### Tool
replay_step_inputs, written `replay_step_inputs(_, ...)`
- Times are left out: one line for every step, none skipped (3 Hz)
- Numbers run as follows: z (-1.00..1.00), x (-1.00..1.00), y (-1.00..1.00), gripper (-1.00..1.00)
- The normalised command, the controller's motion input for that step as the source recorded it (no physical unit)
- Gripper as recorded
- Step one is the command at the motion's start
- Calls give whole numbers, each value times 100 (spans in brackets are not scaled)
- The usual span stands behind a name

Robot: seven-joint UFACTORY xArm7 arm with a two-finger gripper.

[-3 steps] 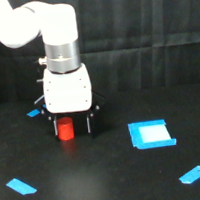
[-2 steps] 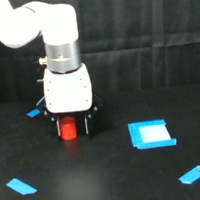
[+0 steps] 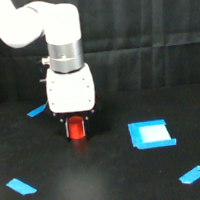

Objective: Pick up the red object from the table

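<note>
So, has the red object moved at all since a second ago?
Yes. The red object has shifted slightly toward the exterior view's right, closer to the light blue square, which has stayed put. It does not look lifted.

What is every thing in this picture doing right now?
Gripper: pointing straight down, fingers on either side of the red object; shut or not, cannot tell.
Red object: upright between the fingers, low at the table; lifted or resting, cannot tell.
Table: black, flat.
Blue square: lying flat, at the exterior view's right of the gripper.
Tape strips: lying flat, apart from the gripper.
</note>
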Motion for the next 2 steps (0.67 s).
replay_step_inputs(-21, 20, 6, -95)
replay_step_inputs(98, 9, -17, -93)
